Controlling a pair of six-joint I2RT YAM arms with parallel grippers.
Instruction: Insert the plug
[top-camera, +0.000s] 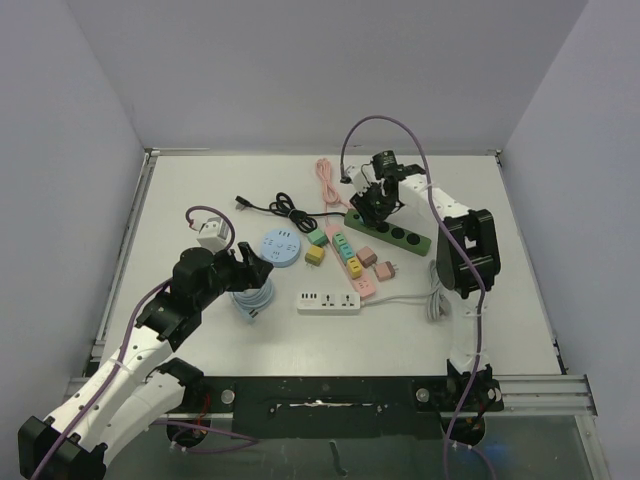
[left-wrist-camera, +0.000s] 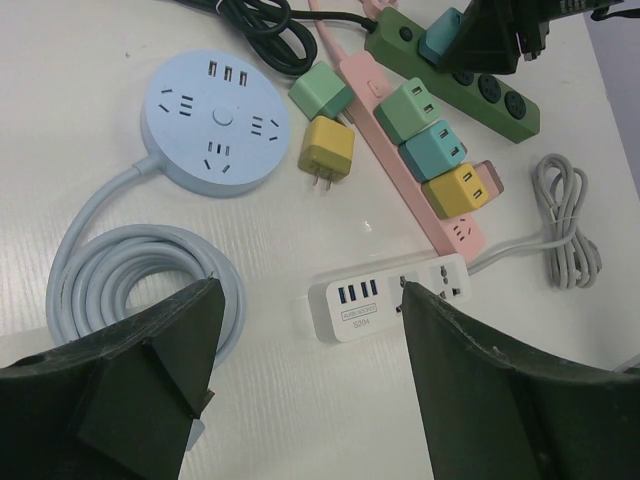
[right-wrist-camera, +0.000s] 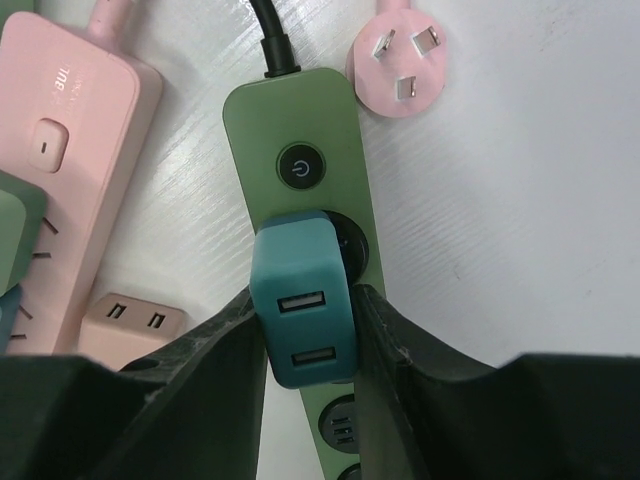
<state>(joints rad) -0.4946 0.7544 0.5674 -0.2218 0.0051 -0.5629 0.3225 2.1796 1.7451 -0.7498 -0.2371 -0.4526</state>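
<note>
plug: teal charger (right-wrist-camera: 300, 310) clamped in the right gripper (right-wrist-camera: 305, 322), over the first socket of the green strip (right-wrist-camera: 300, 130), right of centre toward the far edge; held square, i judge, so prongs meet slots
left gripper (left-wrist-camera: 310, 295): spread wide, empty, over the coiled blue cable (left-wrist-camera: 100, 270) toward the near edge; probably parked clear
hidden: prongs and socket beneath the charger; seating cannot be told

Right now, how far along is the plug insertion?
Done: the right gripper has the teal adapter clamped and lined up over the first socket of the green power strip, beside the power button. In hand: seating it; I cannot tell whether the prongs are in. Remaining: press home, then release. The left gripper hangs open, idle.
</note>
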